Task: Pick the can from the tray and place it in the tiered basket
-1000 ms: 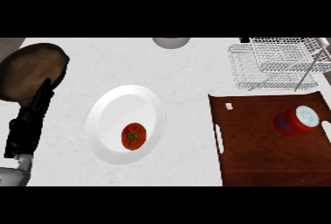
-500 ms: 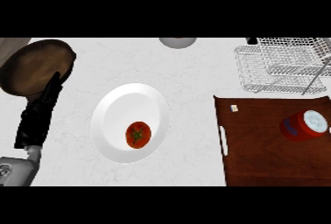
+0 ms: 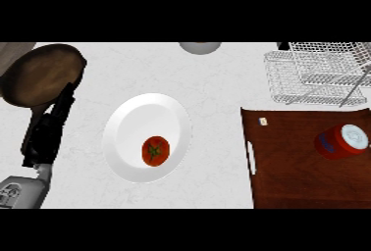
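Head view: the can (image 3: pixel 341 142) sits on the brown tray (image 3: pixel 297 181) at the right, near the tray's far right side, its pale top showing above a red wall with a blue label; whether it stands fully upright or leans a little cannot be told from this angle. The tiered basket (image 3: pixel 313 77), an open wire frame, is just beyond the tray's far edge, close to the can but apart from it. The left hand (image 3: pixel 46 133) rests at the view's left edge, fingers straight and holding nothing, well apart from the tray; between them lies a white plate (image 3: pixel 136 117) with a tomato (image 3: pixel 156 151) on it. A dark round pan (image 3: pixel 39 73) lies beyond the left hand. The right hand shows nowhere, so its state cannot be told, and the pick is not yet begun. As a judgement, the can is likely stiff, fairly light and smooth-walled, so it could slip or roll if nudged; the sensible hold is round its red wall at mid-height, thumb opposite the fingers, from the right hand, which is the nearer side, and it should be lowered into the wire basket level so that it does not tip on the mesh
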Robot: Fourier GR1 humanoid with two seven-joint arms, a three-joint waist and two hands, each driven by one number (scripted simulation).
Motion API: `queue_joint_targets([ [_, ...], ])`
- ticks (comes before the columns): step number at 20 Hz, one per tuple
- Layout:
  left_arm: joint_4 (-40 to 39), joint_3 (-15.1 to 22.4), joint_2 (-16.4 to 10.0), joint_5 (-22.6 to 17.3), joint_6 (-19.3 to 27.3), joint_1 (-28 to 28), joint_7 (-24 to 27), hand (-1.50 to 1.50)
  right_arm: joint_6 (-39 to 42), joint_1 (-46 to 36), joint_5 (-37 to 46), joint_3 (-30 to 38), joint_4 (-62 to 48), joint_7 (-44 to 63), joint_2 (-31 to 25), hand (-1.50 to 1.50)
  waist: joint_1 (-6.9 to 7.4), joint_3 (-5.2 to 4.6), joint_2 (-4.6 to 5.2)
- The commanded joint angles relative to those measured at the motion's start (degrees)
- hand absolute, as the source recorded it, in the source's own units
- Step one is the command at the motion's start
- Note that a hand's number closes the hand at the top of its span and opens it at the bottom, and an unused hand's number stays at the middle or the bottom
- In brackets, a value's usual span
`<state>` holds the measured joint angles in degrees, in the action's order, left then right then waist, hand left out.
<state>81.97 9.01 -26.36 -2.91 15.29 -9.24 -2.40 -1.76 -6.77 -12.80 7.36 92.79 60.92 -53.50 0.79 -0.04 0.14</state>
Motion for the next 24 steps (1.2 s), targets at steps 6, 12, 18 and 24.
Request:
queue_joint_targets([
  [6, 2.0, -1.2, 0.5, 1.7, -1.5, 1.7, -0.9, 0.0, 4.0, -5.6, 2.6, -6.4, -6.9, 7.1, 2.6, -1.5, -0.18, 0.02, -0.11],
  [12, 1.5, -2.5, 2.8, 3.0, -1.8, 0.4, -2.0, 0.0, 3.2, -4.4, 5.4, -7.5, -2.9, 8.9, 5.3, -1.5, -0.65, 0.02, -0.19],
  [18, -2.2, -3.7, 3.0, 3.8, -3.1, 0.0, 1.5, 0.0, 3.3, -2.3, 11.1, -12.4, -2.2, 8.7, 5.8, -1.5, -0.72, -0.01, -0.1],
  [24, 1.3, -3.4, 5.8, 6.5, -2.0, 1.5, -0.2, 0.0, 5.4, -5.0, 15.1, -11.1, -3.8, 8.0, 7.4, -1.5, -0.59, 0.02, -0.15],
])
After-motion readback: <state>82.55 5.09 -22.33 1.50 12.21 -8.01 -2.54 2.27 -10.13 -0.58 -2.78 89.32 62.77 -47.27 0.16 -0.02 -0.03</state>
